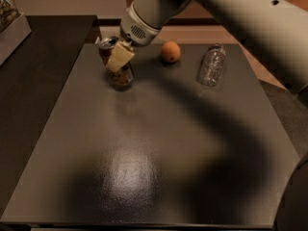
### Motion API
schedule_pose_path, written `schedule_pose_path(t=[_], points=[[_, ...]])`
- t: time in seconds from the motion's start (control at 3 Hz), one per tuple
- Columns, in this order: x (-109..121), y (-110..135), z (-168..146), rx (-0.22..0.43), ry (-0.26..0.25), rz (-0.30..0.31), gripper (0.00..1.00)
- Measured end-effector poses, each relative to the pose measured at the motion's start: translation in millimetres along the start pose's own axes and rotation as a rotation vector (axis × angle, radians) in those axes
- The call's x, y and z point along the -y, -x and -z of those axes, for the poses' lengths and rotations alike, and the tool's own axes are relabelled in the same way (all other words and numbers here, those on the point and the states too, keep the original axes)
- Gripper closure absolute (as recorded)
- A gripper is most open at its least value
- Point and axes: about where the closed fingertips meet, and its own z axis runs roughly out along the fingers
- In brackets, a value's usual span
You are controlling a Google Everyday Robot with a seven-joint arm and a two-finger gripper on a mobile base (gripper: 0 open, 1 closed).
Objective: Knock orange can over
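Far-left part of the dark table point(144, 177). The orange can point(123, 76) is held in the gripper here, close to the far edge. Silver top and pull tab face up and to the left, base off the tabletop. It looks tilted, top leaning left and away, though the viewing angle may exaggerate this.

The gripper point(120, 57) reaches down from the upper right on the pale arm point(226, 4). Its cream-coloured tip lies across the near-right side of the can, about mid-height or above. It appears to be touching. The claw is clamped on the can.

Contact sits high on the body.

Step in hand, by my reading: the grasp itself, with the can not yet down on its side.

An orange fruit point(170, 52) sits to the right of the can, apart from it. A clear plastic bottle point(211, 65) is further right. Both are away from where the can is held — the can should drop clear of them. Risk: it rolls off the far-left edge once it is down.
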Motion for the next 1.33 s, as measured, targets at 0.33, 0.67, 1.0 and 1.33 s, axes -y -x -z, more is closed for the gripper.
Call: schedule_pose_path(t=[0.33, 0.67, 1.0, 1.33], points=[[-12.7, -15.2, 27.8, -0.140, 0.001, 0.056, 1.00], [-34.1, -33.9, 45.4, -0.267, 0.037, 0.109, 1.00], [-53.2, -54.2, 47.6, -0.365, 0.082, 0.130, 1.00], [-63.8, -70.0, 40.9, -0.438, 0.124, 0.134, 1.00]])
